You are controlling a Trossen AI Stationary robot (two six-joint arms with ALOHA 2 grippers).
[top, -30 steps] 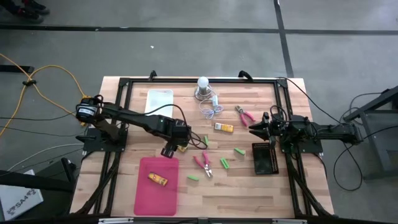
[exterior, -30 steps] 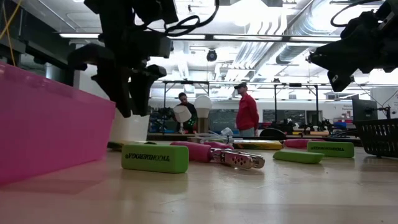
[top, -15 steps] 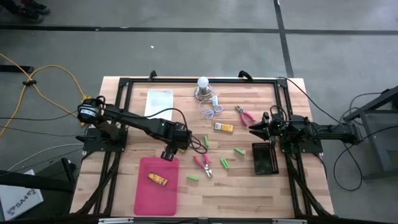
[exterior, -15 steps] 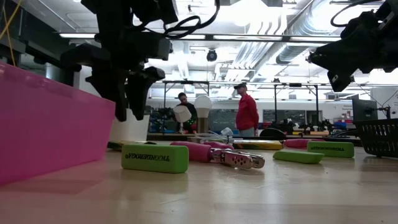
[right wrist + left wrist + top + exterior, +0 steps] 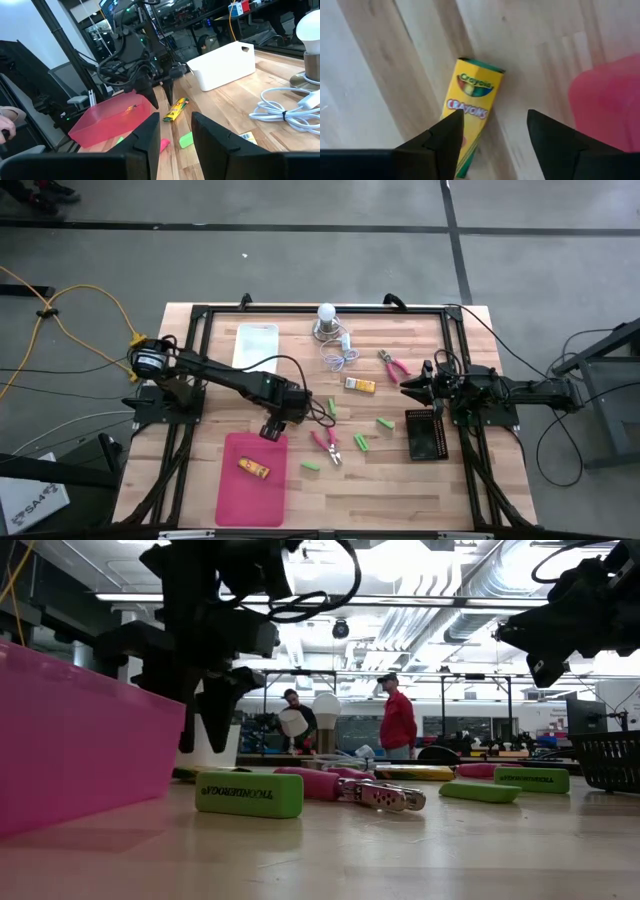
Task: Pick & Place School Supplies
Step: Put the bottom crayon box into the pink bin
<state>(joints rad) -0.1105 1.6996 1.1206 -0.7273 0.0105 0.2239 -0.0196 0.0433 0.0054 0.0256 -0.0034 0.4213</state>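
Here, crayon box [image 5: 472,120] lies beneath left tool [image 5: 492,132] — untouched

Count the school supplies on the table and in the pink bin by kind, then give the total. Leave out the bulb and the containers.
Crayon boxes: 3
Green erasers: 4
Pink-handled pliers: 2
Total: 9
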